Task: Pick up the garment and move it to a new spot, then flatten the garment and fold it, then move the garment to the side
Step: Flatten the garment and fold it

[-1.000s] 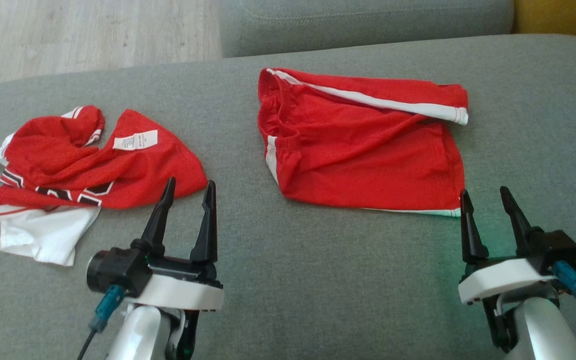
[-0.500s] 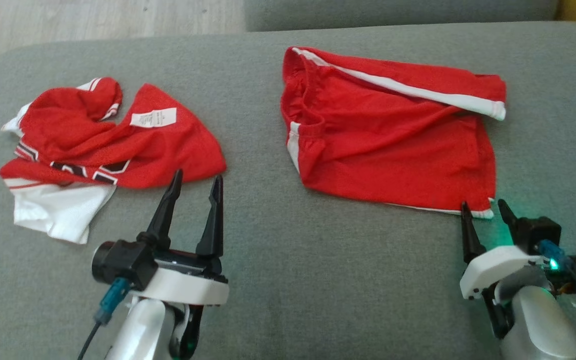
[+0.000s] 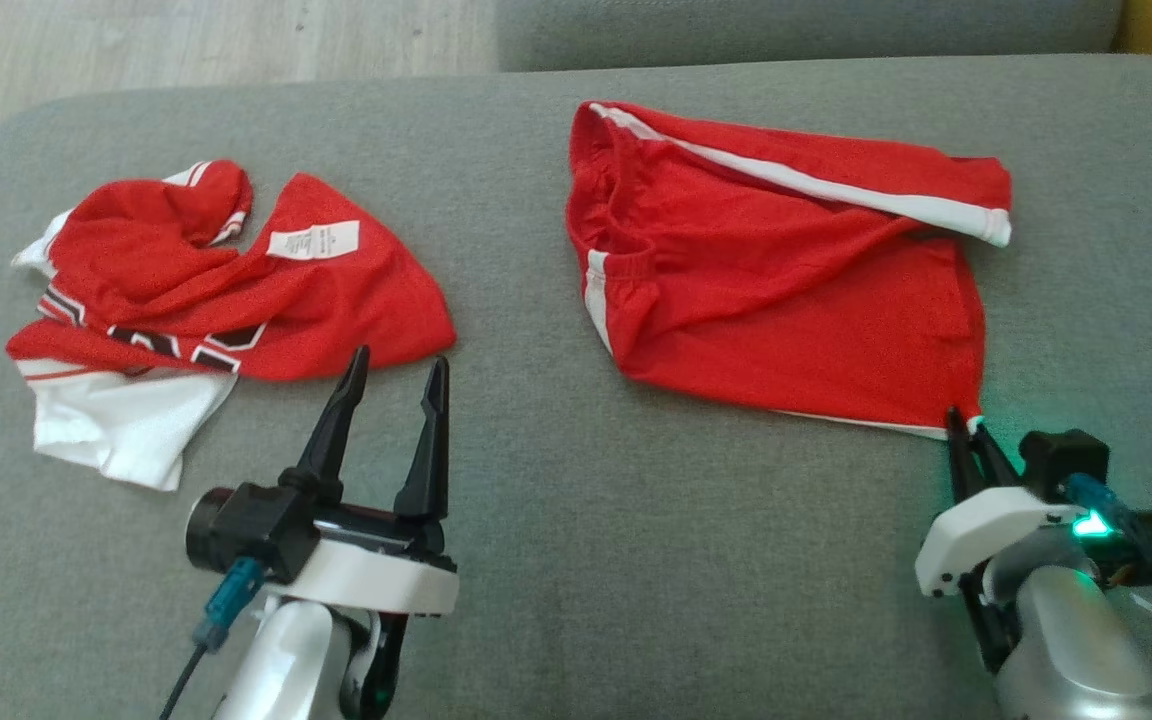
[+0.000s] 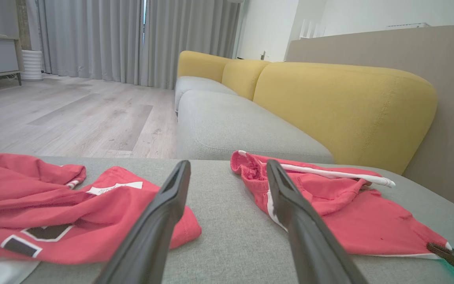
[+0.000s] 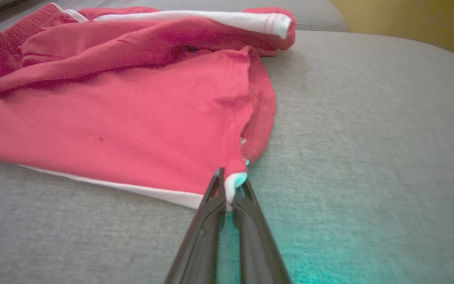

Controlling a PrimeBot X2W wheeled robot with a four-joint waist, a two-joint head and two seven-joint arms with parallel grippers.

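Right claw (image 3: 968, 428) is clamped on the near right corner of the red shorts (image 3: 786, 280), right where the white hem ends. The right wrist view shows it best: both fingers (image 5: 201, 236) come together in a narrow point with the little white tip of the corner squeezed between them. A green glow falls on the fabric beside it.

The rest of the shorts lie on the right half of the grey couch cushion (image 3: 536, 520). They're spread out but wrinkly, with the waistband toward the left and a white stripe running along the far edge. The near edge looks fairly straight, with a thin white line along it.

Left claw (image 3: 400, 356) is spread wide and holding nothing. It hovers over the cushion with its tips just by the near edge of a crumpled red and white jersey (image 3: 236, 300). The jersey sits on the left half, well apart from the shorts, with a white label (image 3: 313, 240) facing up.

Behind all this there's wood floor (image 3: 186, 40), and the left wrist view shows a yellow backrest (image 4: 341, 102) and grey curtains (image 4: 132, 39).
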